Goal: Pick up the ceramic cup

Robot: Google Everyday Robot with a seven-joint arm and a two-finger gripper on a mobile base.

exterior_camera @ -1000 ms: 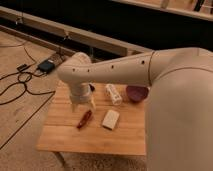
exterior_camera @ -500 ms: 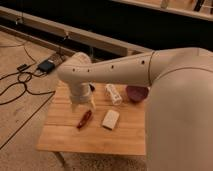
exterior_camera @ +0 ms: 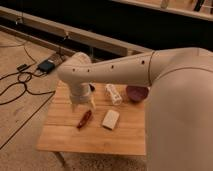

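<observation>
My gripper (exterior_camera: 81, 103) hangs down from the arm's wrist over the left middle of the wooden table (exterior_camera: 65, 137). A small dark object (exterior_camera: 92, 102), possibly the ceramic cup, shows just to its right and is mostly hidden by the wrist. The gripper does not touch it. A white cylindrical item (exterior_camera: 114, 94) lies on its side further right.
A red elongated item (exterior_camera: 84, 119) lies in front of the gripper, with a white rectangular block (exterior_camera: 110, 119) to its right. A dark red bowl (exterior_camera: 136, 93) sits at the table's right, against my arm. Cables and a black box (exterior_camera: 46, 66) lie on the floor to the left.
</observation>
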